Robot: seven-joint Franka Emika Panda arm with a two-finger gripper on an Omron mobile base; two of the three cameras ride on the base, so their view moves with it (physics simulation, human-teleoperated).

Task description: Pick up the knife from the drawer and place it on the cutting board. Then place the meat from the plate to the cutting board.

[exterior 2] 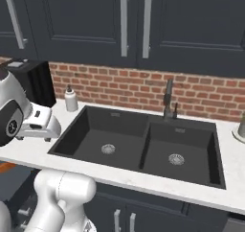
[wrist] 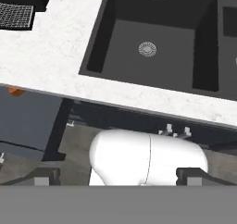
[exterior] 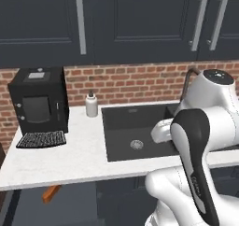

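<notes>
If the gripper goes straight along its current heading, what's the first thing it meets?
Judging by the hand view, the open gripper points toward the counter's front edge by the left sink basin. The counter edge looks first in line; depth is unclear, so that's tentative.

We see the knife's [exterior: 51,193] orange handle under the counter [exterior: 70,166]; its blade stays hidden. The drawer [wrist: 28,121] is cut off.

— What sat at the left of the left base view?
— A black coffee machine [exterior: 39,101], a soap dispenser [exterior: 91,104] beside it.
— And centre?
— A dark double sink [exterior 2: 143,142], with its faucet [exterior 2: 168,99] behind.
</notes>
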